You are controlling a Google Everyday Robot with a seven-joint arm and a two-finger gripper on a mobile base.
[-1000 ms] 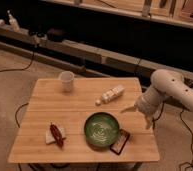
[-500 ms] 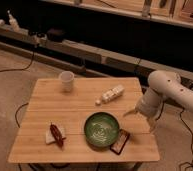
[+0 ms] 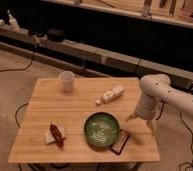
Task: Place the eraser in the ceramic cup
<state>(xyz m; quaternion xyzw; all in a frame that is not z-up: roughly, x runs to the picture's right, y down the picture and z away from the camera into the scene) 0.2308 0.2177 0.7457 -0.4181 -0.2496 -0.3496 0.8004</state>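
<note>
Just in front of the gripper [image 3: 140, 124], whose fingers are spread and hold nothing, the small flat dark eraser with a reddish border [image 3: 120, 141] lies on the wooden tabletop [image 3: 45, 107] beside the green bowl [image 3: 101, 130]. The plain white ceramic cup [image 3: 66, 80] stands well apart at the far corner.

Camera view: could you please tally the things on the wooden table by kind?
Ceramic cup: 1
Green bowl: 1
Eraser: 1
White bottle-like object: 1
Red chili pepper on a white piece: 1
Total: 5
The gripper is open, just right of the bowl, holding nothing.
</note>
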